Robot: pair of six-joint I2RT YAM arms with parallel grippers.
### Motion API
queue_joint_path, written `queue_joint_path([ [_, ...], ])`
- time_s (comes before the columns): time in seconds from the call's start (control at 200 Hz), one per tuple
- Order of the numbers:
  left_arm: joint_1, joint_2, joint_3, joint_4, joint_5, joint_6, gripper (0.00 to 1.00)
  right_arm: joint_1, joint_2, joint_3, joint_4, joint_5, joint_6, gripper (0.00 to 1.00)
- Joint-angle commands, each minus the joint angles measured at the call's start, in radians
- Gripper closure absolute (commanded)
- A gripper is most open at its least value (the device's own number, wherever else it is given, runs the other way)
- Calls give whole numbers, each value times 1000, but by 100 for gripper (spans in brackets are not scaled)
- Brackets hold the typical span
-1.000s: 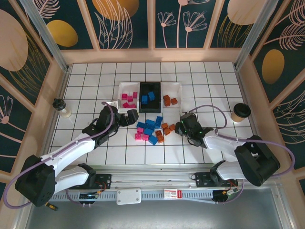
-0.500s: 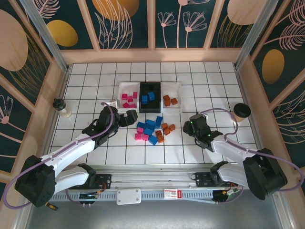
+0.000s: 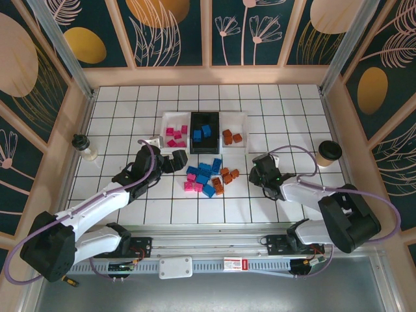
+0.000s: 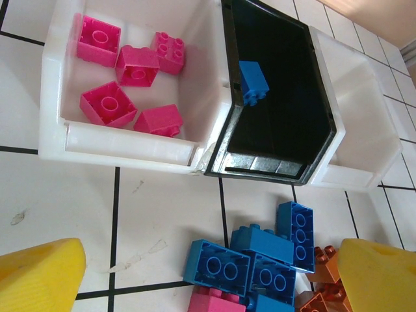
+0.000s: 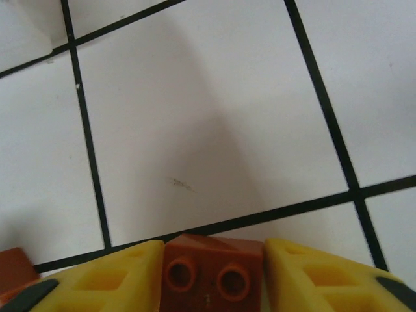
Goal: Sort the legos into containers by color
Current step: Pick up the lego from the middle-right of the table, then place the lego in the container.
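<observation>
Since the right pincer [image 5: 211, 265] grips a small orange-brown plastic brick [image 5: 208, 281] just right of the loose mixed-colour brick pile [image 3: 207, 179] at the table's middle, it is likely bound for the far white rectangular tray [image 3: 246, 123] holding orange ones; the left pincer [image 3: 174, 160] gapes wide, empty.

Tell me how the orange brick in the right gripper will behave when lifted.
The orange brick looks like rigid moulded plastic, so it probably won't flex. It's small, so likely light. Its smooth flat sides sit between the fingers, so it might slip if the grip loosens.
</observation>
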Motion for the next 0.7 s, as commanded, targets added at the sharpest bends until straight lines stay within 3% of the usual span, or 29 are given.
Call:
queue_joint_path([
  [0.0,2,-9,-7,-14,-16,-1,1,3,28,35,6,-3,-16,65],
  [0.16,2,-17,-15,-20,0,5,1,5,-38,87,-11,-23,-83,80],
  [0.32,3,-44,-48,-25,14,1,1,28,-89,226,4,-92,-207,83],
  [0.551,2,-94,-109,-32,29,-19,1,17,186,502,36,-148,-303,81],
  [0.696,2,-119,-143,-28,48,-34,3,-58,377,644,51,-179,-332,78],
])
